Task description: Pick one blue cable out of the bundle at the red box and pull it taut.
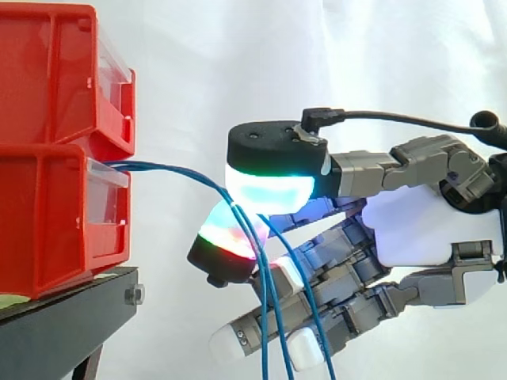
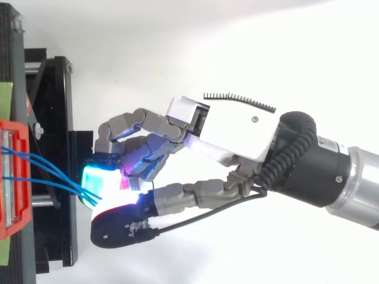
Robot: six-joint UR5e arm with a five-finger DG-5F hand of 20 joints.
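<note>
Hand (image 1: 420, 226) pinches blue cables (image 1: 170, 168) between its pads (image 1: 265, 194)

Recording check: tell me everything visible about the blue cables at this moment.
The blue cables are several thin, flexible strands. They leave the front of the lower red bin, arc slackly across the gap and converge at the hand, where glowing pads appear to pinch them. Below the pads they hang down, spreading, out of the side view's bottom edge. How many strands are pinched cannot be told.
</note>
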